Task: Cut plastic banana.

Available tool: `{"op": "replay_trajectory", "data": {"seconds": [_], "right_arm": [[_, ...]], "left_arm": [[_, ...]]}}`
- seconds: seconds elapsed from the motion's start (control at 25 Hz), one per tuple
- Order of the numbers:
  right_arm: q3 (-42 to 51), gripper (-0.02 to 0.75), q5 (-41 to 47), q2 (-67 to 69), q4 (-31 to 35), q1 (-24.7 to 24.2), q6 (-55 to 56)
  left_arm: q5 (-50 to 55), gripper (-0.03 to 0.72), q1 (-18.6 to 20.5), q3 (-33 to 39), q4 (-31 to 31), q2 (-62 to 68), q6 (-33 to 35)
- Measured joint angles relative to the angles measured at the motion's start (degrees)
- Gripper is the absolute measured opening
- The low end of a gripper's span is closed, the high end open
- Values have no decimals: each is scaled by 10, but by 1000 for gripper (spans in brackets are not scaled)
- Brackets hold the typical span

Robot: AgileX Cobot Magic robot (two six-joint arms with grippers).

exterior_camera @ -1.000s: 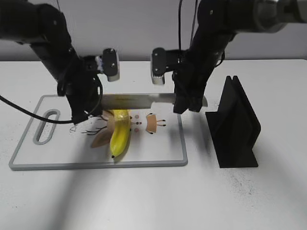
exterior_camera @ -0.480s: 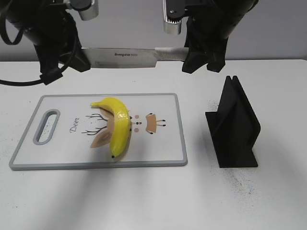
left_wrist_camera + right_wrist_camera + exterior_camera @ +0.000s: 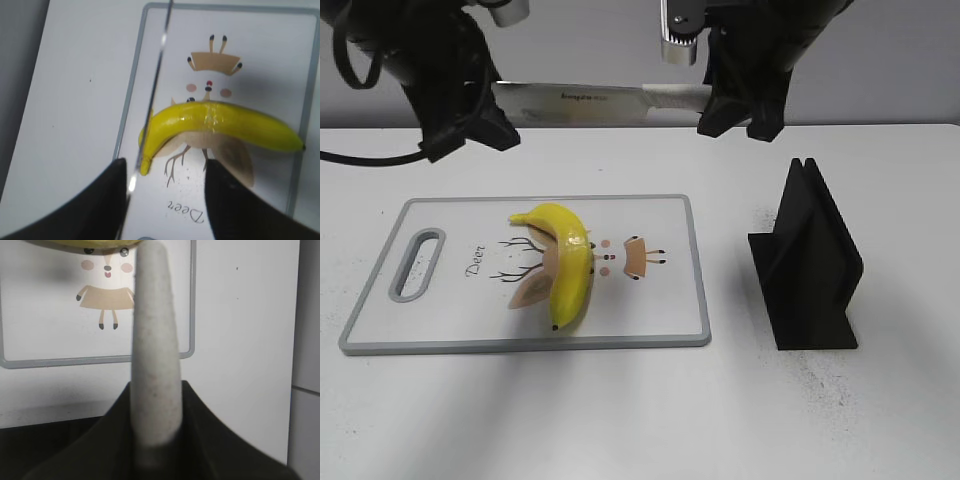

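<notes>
A yellow plastic banana (image 3: 565, 265) lies in one piece on the grey-rimmed cutting board (image 3: 650, 330). It also shows in the left wrist view (image 3: 220, 122). My right gripper (image 3: 735, 125) is shut on the pale handle (image 3: 155, 365) of a kitchen knife (image 3: 590, 103) and holds it level, high above the board's far edge. My left gripper (image 3: 468, 145) is at the blade's tip end. Its fingers (image 3: 167, 200) are wide apart, and the blade edge (image 3: 155, 90) runs beside the left finger.
A black knife stand (image 3: 810, 265) stands on the white table to the right of the board. The board has a handle slot (image 3: 415, 265) at its left end and a deer print in the middle. The board's rim shows in the right wrist view (image 3: 100, 361).
Earlier the knife lay low across the banana. Both arms have since lifted it well above the board, and it rose a little more in the last half second.
</notes>
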Motion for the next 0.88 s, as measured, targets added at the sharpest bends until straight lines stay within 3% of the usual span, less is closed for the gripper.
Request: {"op": "replay_trajectory", "data": {"seconds": [0.04,0.12,0.24,0.32,0.52,0.64,0.76,0.88], "right_arm": [[0,160,-5,0,0,0,1],[0,160,-9,0,0,-1,2],[0,160,-9,0,-2,-2,5],[0,160,-7,0,-3,-2,31],[0,160,-7,-6,-67,-2,291],[0,160,15,-24,-108,-3,448],[0,160,55,-43,-126,-3,541],[2,160,66,-59,-133,-3,657]], "left_arm": [[-10,558,0,0,-5,0,-22],[-19,605,0,1,-10,-4,-43],[-30,619,0,1,-8,-19,-71],[-41,619,2,1,12,-34,-130],[2,605,45,-1,104,-83,-392],[97,594,91,-1,116,-109,-515],[177,592,137,-1,121,-118,-556],[192,587,172,-1,122,-121,-570]]}}
